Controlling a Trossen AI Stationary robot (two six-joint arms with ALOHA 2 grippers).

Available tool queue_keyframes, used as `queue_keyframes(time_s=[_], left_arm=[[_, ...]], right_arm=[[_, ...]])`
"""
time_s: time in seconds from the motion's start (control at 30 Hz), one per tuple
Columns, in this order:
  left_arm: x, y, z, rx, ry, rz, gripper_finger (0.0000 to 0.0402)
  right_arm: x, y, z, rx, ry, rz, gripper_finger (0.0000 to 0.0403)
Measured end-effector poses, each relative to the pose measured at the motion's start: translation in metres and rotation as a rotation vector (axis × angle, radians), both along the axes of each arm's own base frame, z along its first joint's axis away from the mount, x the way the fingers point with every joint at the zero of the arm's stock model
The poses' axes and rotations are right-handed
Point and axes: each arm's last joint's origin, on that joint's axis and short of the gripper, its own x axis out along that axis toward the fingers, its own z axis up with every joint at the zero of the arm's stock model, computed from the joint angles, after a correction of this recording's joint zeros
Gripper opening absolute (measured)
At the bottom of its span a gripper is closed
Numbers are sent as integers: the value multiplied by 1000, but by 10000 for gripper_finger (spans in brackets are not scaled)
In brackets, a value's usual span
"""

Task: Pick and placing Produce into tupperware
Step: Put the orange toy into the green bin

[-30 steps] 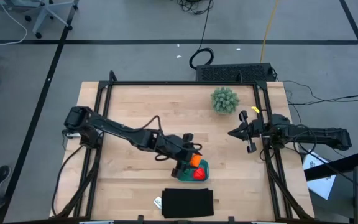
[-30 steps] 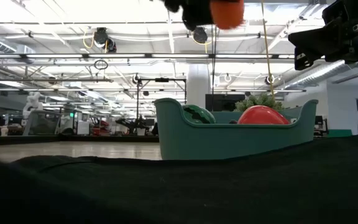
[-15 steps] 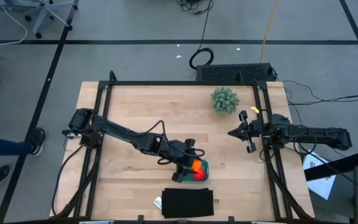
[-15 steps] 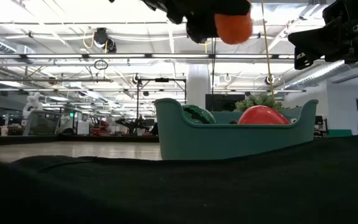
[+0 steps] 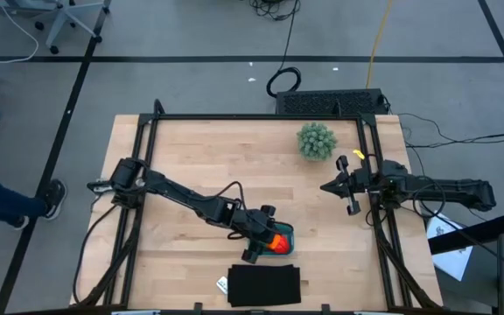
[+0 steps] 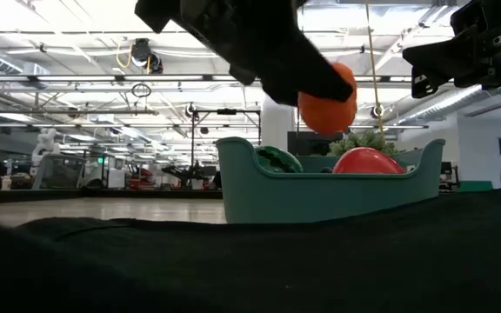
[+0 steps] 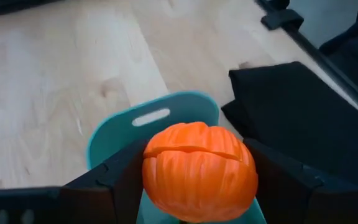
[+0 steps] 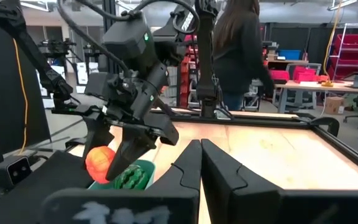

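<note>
Above the tupperware (image 5: 280, 241), left tool (image 5: 261, 244) is gripping the orange ball (image 5: 276, 242), fingers (image 7: 126, 180) clamped on both its sides; ball is hanging just over the container's open top, not touching the rim, clearest from the low view (image 6: 327, 97). Inside the tupperware (image 6: 329, 191), the red roundish item (image 6: 368, 161) and the dark green striped round item (image 6: 278, 159) are sitting side by side, both peeking over the wall. Tupperware is resting on the wooden surface (image 5: 199, 166), just beside the flat black rectangle (image 5: 264, 285), on the side facing the plant. Fuzzy pale-green plant (image 5: 316, 140) is standing well apart from the tupperware, near the far edge of the surface. Right tool (image 5: 329, 187) is waiting well apart from the tupperware, over the right side of the surface, fingers (image 8: 188, 165) pressed together, holding nothing. Person (image 8: 238, 50) is standing beyond the surface, seen from the right wrist view.
</note>
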Motion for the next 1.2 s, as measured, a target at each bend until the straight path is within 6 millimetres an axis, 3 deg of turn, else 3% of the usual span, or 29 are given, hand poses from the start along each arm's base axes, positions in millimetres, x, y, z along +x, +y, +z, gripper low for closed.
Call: queue_keyframes(time_s=[0.43, 1.2], left_arm=[[-1, 1, -14, 41, 68, -7, 248], [-1, 9, -15, 63, 89, 0, 248]], right_arm=[[0, 0, 0, 0, 1, 0, 0], [0, 0, 0, 0, 1, 0, 0]])
